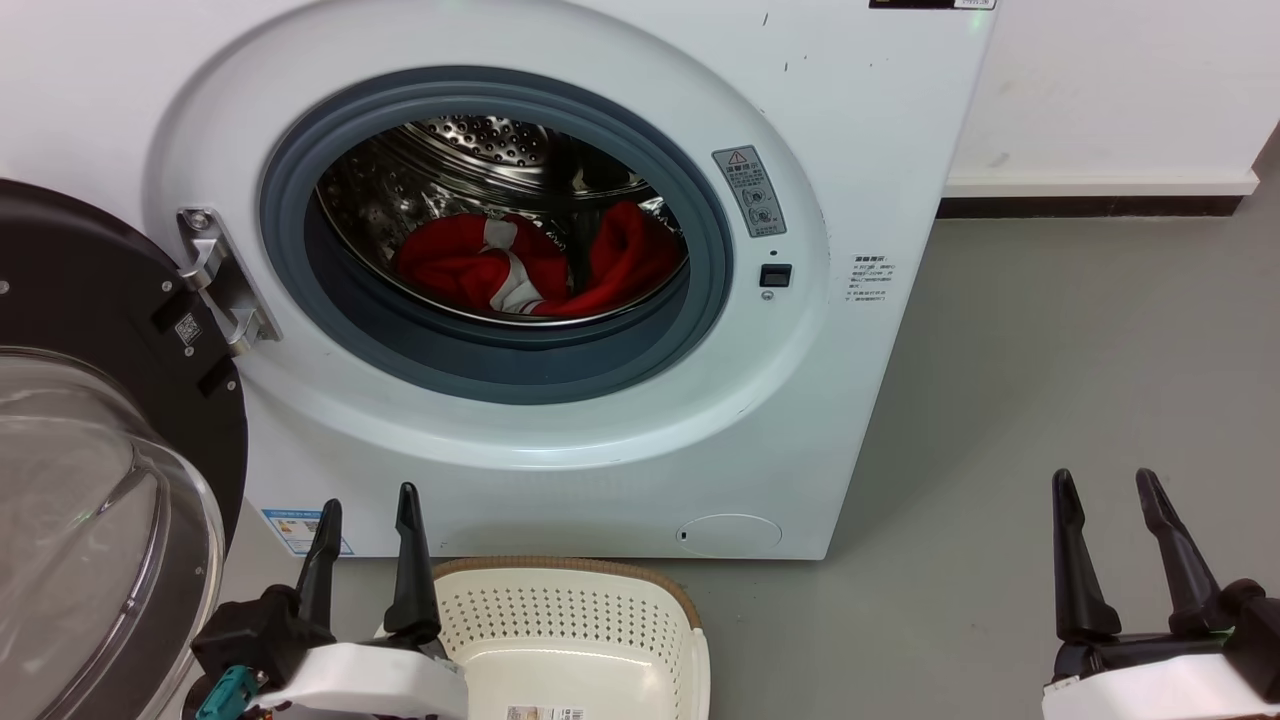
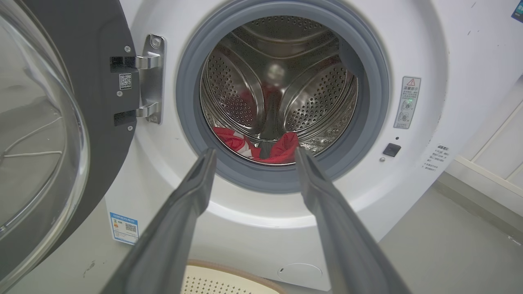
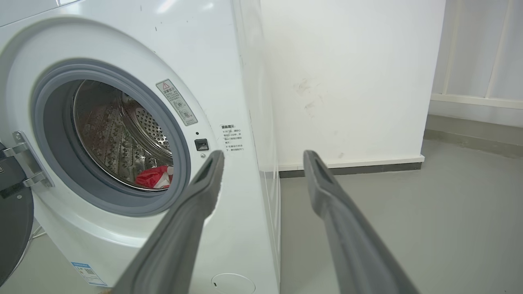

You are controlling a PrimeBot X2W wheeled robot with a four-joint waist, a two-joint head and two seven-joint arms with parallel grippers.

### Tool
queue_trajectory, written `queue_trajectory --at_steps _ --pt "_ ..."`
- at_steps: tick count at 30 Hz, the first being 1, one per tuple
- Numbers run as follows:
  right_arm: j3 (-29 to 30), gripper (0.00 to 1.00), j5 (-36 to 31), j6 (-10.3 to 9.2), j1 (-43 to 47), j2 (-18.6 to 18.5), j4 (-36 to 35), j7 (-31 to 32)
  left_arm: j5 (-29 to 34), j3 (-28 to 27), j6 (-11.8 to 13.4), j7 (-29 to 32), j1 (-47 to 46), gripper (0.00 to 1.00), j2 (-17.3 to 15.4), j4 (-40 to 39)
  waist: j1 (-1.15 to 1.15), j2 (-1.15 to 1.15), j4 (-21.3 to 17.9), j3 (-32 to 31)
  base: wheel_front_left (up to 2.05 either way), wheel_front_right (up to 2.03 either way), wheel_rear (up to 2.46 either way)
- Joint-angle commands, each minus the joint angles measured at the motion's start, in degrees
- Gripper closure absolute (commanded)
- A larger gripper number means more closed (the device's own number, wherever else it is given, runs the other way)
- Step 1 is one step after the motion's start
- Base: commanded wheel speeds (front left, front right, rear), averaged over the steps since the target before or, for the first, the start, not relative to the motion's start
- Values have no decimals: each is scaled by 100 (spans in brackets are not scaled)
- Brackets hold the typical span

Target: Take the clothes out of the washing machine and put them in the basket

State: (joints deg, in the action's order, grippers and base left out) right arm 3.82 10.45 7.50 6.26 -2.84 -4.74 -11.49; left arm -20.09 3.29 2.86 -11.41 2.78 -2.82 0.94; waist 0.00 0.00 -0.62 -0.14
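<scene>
- We see the washing machine (image 1: 880,130) standing on the grey floor (image 1: 1050,380), against a white wall (image 1: 1100,80).
- Its door (image 1: 70,250), black-framed with a glass bowl, is swung fully open to our left on a metal hinge (image 1: 225,285).
- The clothes (image 1: 450,262), a red garment with white striped trim, lie bunched at the bottom of the perforated steel drum (image 1: 480,140), behind the grey rubber seal (image 1: 520,355).
- The basket (image 1: 570,605) stands on the floor directly in front of the machine, below the porthole and near the front panel.
- Our left gripper (image 1: 368,498) hovers low in front of the machine, just beside the basket's left rim. Its fingers are spread wide and hold nothing. In the left wrist view they point at the lower edge of the porthole, with the garment seen between their tips.
- Our right gripper (image 1: 1102,476) hovers over bare floor to the right of the machine, well apart from the basket. Its fingers are spread wide and hold nothing. In the right wrist view they frame the machine's front right corner.
</scene>
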Motion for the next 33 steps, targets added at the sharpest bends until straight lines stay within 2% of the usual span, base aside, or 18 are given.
queue_trajectory --at_steps 1,33 --pt "7 0 -112 -1 73 -9 -70 -38 108 6 30 -53 15 0 -9 -62 0 0 0 0 0 0 0" --pt "-22 0 -1137 -2 336 -6 -272 -373 1239 87 162 -394 199 0 -7 -174 0 0 -10 12 0 0 0"
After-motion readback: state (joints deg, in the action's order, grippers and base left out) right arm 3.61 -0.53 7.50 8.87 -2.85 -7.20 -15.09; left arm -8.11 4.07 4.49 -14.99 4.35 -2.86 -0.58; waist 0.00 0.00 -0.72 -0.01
